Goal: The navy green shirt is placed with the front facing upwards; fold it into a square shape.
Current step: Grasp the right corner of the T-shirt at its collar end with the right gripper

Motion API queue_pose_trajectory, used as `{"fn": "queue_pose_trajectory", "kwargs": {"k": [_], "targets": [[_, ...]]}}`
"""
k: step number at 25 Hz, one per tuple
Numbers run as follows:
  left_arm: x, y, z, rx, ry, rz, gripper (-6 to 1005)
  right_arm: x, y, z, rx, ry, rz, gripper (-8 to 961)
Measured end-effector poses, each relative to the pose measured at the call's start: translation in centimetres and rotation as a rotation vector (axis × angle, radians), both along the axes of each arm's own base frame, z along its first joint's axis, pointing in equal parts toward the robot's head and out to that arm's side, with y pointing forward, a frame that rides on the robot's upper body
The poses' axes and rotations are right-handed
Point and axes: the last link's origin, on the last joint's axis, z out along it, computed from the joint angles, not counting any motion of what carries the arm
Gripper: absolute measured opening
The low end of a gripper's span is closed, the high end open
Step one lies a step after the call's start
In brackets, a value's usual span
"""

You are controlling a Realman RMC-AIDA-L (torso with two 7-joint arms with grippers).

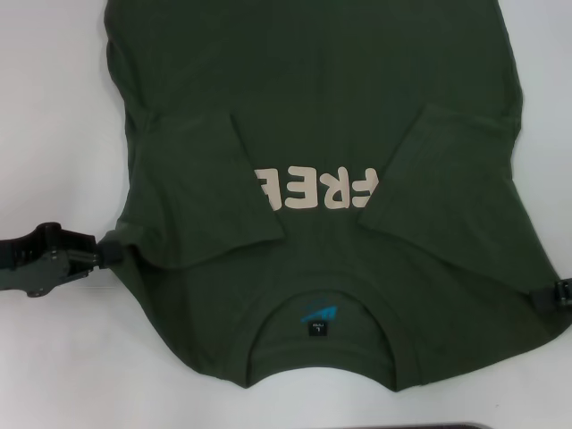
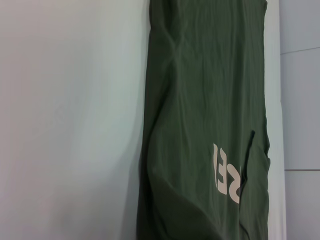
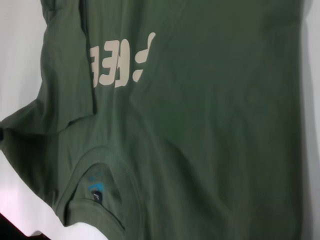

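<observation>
The navy green shirt [image 1: 313,116] lies front up on the white table, collar toward me, with both sleeves folded inward over the chest. Cream lettering [image 1: 317,189] shows between the sleeves, and a teal label [image 1: 320,315] sits inside the collar. My left gripper [image 1: 111,253] is at the shirt's left shoulder edge, shut on the fabric there. My right gripper [image 1: 547,296] touches the right shoulder edge, mostly out of frame. The shirt covers part of the left wrist view [image 2: 200,125] and fills the right wrist view [image 3: 215,125], where the label [image 3: 96,190] shows.
The white table [image 1: 54,107] shows bare to the left of the shirt and along the near edge. A dark strip [image 1: 465,425] runs along the bottom right of the head view.
</observation>
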Motion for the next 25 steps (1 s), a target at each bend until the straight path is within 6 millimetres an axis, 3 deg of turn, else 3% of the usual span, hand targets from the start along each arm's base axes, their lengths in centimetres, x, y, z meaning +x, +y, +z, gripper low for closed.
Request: {"fn": "queue_pose_trajectory", "kwargs": {"k": [10, 25], "targets": [[0.03, 0.07, 0.00, 0.001, 0.001, -0.001, 35, -0.39, 0.44, -0.16, 0.023, 0.026, 0.007, 886], [0.05, 0.09, 0.04, 0.003, -0.001, -0.001, 35, -0.12, 0.44, -0.20, 0.020, -0.001, 0.010, 774]]}}
